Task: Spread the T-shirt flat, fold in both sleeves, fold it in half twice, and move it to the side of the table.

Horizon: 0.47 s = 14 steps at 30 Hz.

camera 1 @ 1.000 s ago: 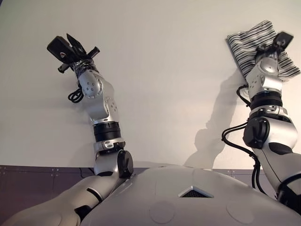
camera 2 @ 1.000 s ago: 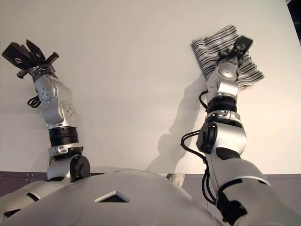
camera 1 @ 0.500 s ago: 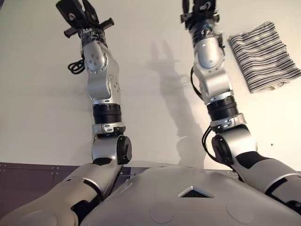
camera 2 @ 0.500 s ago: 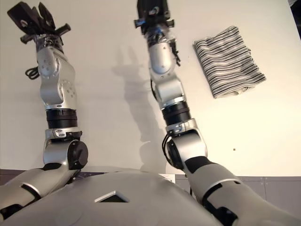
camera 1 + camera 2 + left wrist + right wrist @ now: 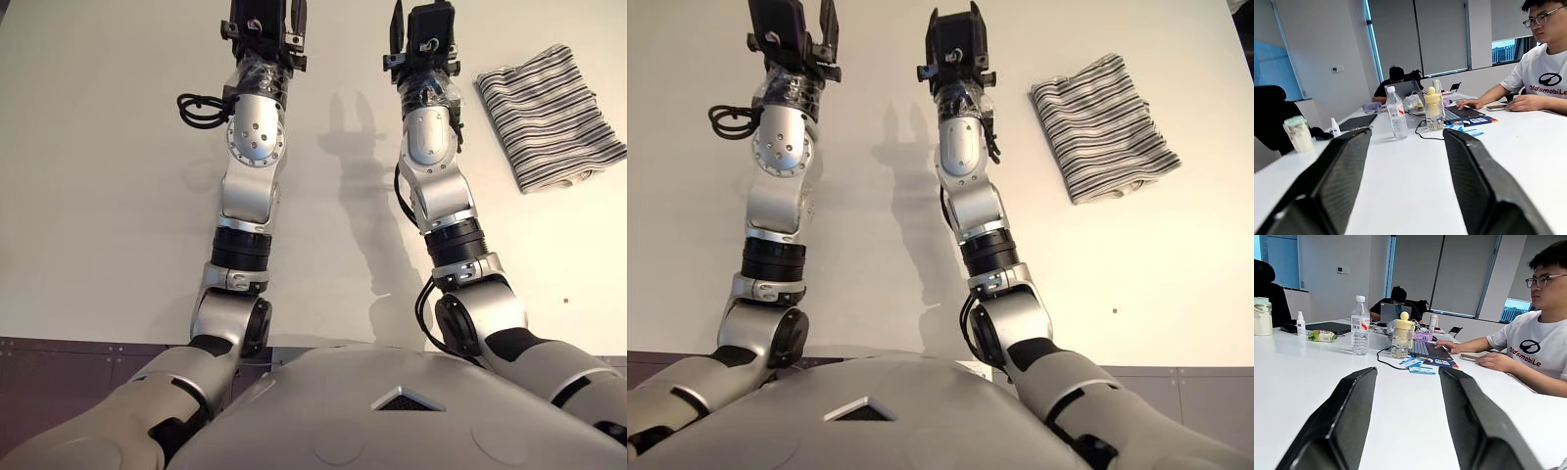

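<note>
In the head views the black two-fingered left gripper (image 5: 811,18) runs off the top edge — its fingertips are cut away — and the black two-fingered right gripper (image 5: 955,22) reaches that same edge. The folded grey-and-white striped T-shirt (image 5: 549,116) on the white surface (image 5: 98,196) hides its sleeves and inner layers. In both wrist views the fingers (image 5: 1337,181) lose their bases at the frame's edge.

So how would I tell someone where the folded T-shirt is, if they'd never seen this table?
Start from the big white table and look to the robot's right, past the right end effector. The T-shirt lies there as a small folded bundle, touching neither arm. Its fine dark-and-light stripes set it apart from the plain surface around it.
</note>
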{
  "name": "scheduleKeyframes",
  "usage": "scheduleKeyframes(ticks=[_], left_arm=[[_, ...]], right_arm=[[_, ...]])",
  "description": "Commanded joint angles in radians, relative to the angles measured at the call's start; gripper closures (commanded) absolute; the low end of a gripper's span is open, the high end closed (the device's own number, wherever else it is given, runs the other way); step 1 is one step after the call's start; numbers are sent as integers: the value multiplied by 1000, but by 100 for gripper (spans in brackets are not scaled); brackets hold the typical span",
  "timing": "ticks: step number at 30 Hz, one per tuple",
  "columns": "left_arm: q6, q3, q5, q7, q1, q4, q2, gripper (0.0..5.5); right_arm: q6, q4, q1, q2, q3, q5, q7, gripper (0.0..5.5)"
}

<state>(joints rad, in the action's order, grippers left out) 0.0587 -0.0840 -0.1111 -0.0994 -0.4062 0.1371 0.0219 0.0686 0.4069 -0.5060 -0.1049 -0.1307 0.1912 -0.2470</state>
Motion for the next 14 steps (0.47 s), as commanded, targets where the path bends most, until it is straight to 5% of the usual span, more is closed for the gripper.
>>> scheduleKeyframes(ticks=[1,14], left_arm=[[-26,3,-1,-19,-88,87,-37,270],[-147,136,43,-179,-291,409,-99,270]], right_arm=[[8,38,-68,-2,53,-18,-39,259],[109,300,-282,-37,62,-22,-35,245]])
